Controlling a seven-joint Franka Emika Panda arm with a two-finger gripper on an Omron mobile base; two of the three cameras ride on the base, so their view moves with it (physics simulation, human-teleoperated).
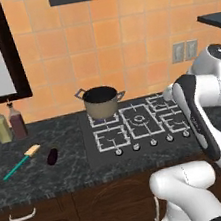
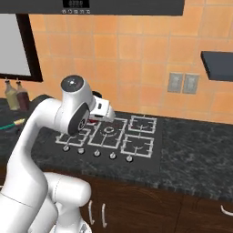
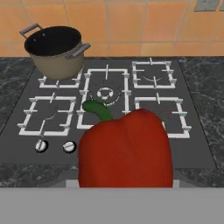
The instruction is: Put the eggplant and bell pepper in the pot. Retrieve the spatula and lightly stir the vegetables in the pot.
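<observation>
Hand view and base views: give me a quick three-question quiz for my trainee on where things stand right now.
1. True or false: the eggplant is inside the pot.
2. The spatula lies: A) on the counter, left of the stove; B) across a burner; C) in the pot.
3. Fill in: in the hand view, the red thing close before the camera is the ___.

Key: 1 false, it lies on the counter near the spatula. 2 A. 3 bell pepper.
</observation>
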